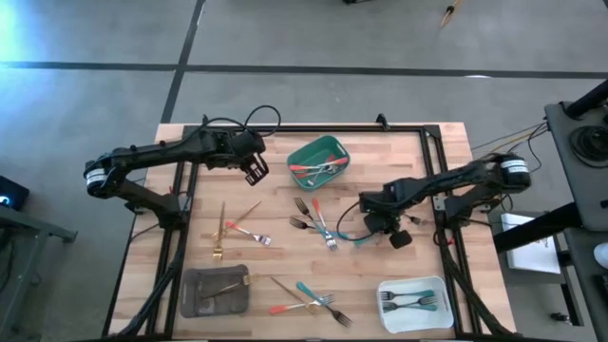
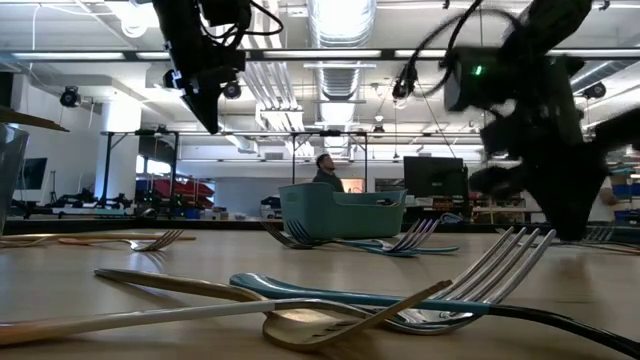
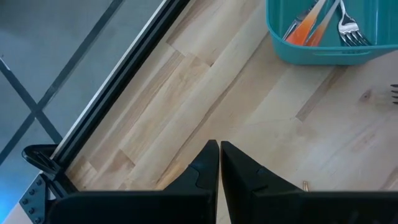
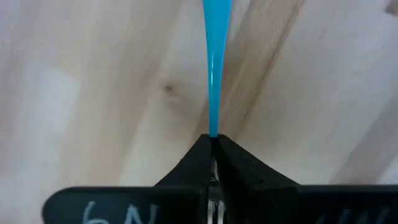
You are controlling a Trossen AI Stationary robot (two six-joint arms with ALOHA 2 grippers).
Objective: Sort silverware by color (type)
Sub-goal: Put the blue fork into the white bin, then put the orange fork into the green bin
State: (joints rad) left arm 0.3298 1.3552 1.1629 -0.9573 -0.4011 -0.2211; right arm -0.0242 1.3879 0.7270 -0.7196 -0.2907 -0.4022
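Teal-handled fork (image 4: 214,68) against pale wood table (image 4: 93,93); red-orange handles (image 3: 303,28) inside green tray (image 3: 323,55).

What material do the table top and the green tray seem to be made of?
Table top: probably wood, pale butcher-block planks with visible grain and a knot. Green tray: likely plastic, smooth matte teal with rounded molded walls; it holds red-orange-handled forks.

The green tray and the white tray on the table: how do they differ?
The green plastic tray sits at the table's far edge, near the left gripper; it holds red-orange-handled forks. The white plastic tray sits at the near right corner and holds teal-handled forks. The right gripper is shut on a teal-handled utensil. Both trays are small, rectangular and already hold cutlery.
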